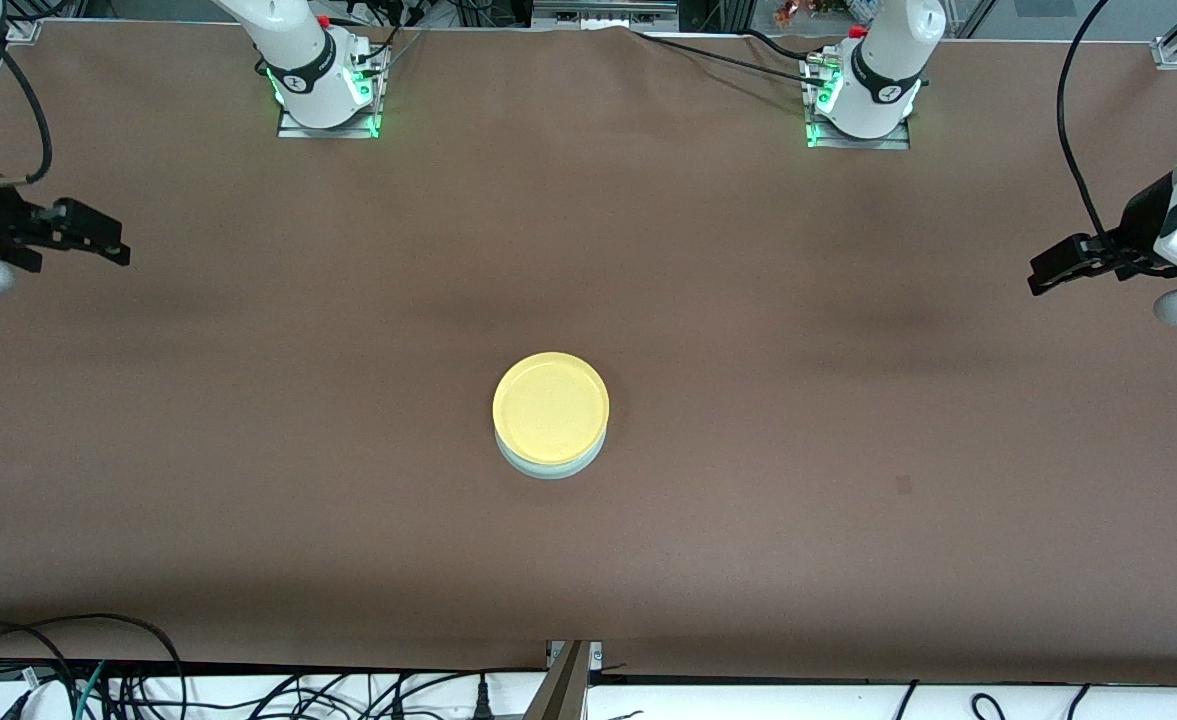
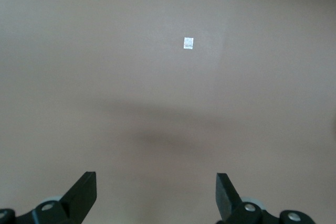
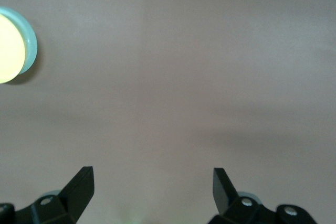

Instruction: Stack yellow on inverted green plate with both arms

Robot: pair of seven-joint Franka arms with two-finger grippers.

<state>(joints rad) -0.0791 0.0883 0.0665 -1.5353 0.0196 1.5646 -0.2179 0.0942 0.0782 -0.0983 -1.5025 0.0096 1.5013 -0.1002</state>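
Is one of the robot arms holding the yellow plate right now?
No, the yellow plate sits on the green plate mid-table, with both tools open and away at the table's ends.

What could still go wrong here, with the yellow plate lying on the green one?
1. The yellow plate sits a little off centre on the green plate; a crescent of green shows on the side nearer the camera, so a bump might slide it off.
2. The left gripper and right gripper, both open, wait at the table's ends; a low sweep inward could knock the stack.
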